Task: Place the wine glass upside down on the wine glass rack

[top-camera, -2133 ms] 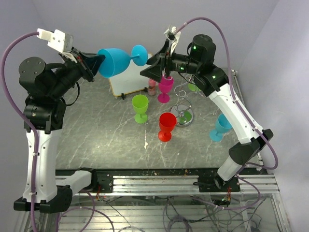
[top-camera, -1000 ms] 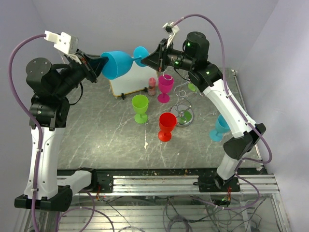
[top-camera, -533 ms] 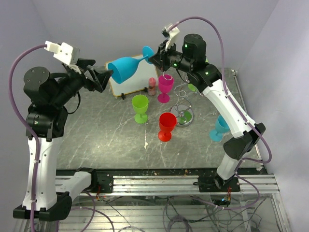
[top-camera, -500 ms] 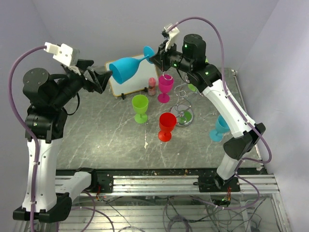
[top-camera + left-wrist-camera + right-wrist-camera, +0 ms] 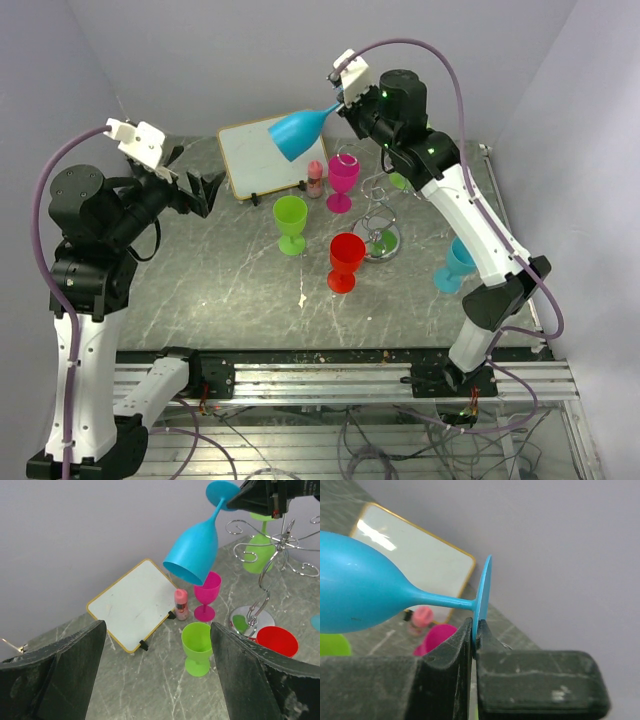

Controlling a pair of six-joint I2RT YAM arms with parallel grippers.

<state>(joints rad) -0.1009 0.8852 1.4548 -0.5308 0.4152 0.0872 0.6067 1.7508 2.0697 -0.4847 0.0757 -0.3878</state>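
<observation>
My right gripper (image 5: 475,630) is pinched tight on the rim of the glass's foot, nothing more than that thin disc between the jaws. The blue glass (image 5: 355,597) hangs out from it to the left of the wrist view, stem nearly level, bowl sagging a little downward. From above it sits high in the upper middle of the frame, in the air over the board (image 5: 258,160), mouth pointing down and left.

My left gripper (image 5: 195,190) stands wide and empty at the left of the frame, well apart from the glass.

So I judge the step in hand to be the carry. The rack (image 5: 263,587) waits at the right of the left wrist view, its curled arms spread, with pink (image 5: 343,180), green (image 5: 291,220) and red (image 5: 346,260) glasses standing near its base. Next I must tip the bowl fully downward, swing right, and feed the stem into a free loop so the foot rests on the wire. With a hold this thin, that calls for slow going.
</observation>
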